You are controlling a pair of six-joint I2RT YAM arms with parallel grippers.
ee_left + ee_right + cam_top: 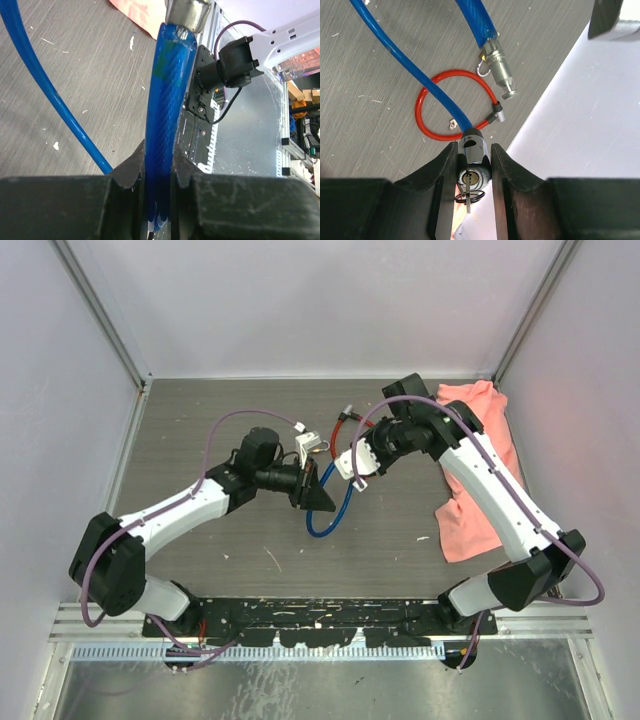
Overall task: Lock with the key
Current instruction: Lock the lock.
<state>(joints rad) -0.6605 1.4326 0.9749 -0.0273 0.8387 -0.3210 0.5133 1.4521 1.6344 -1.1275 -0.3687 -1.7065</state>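
blue cable lock (162,100), red loop (418,111) — pink cloth (465,525)

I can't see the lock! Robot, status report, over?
Left gripper clamped on thick blue cable near its silver metal pin. Right gripper grips black lock barrel, small key inserted. Pin not yet in. Thin red wire loop close by.

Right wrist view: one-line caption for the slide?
Right gripper clamps the lock body of the blue cable, key in the keyhole; metal pin not yet inserted, red loop on the table.
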